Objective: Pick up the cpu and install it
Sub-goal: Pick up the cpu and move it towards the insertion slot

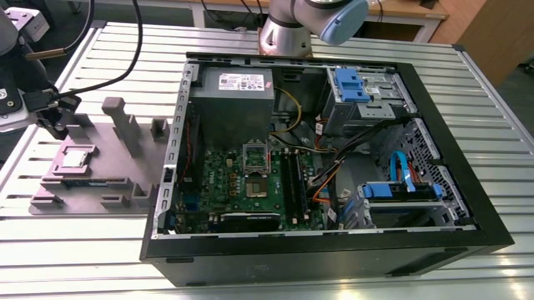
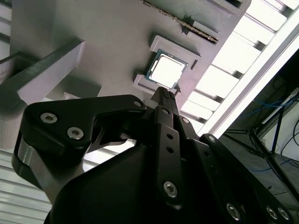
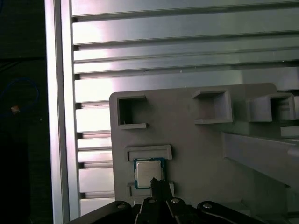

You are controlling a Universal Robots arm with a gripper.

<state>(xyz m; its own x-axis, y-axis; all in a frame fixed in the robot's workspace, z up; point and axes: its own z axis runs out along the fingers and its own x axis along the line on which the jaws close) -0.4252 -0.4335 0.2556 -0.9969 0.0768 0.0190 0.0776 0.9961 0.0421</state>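
Black claw (image 2: 163, 92), clenched w/ nothing in its grip, hovers over grey parts holder (image 2: 107, 42) on slatted metal worktop (image 3: 163, 51). Silver-topped cpu (image 2: 167, 70) lies flat in a square recess of the holder, just beyond claw tip; can't tell if they touch. Exterior view: open PC case (image 1: 334, 156) sits well apart from claw.

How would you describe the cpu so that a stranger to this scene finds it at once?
Beside the open computer case, on the exterior view's left, a grey holder plate lies on the slatted table. The cpu sits in a shallow square recess there. It is the small flat square with a pale silver top, unlike the long thin green memory stick next to it.
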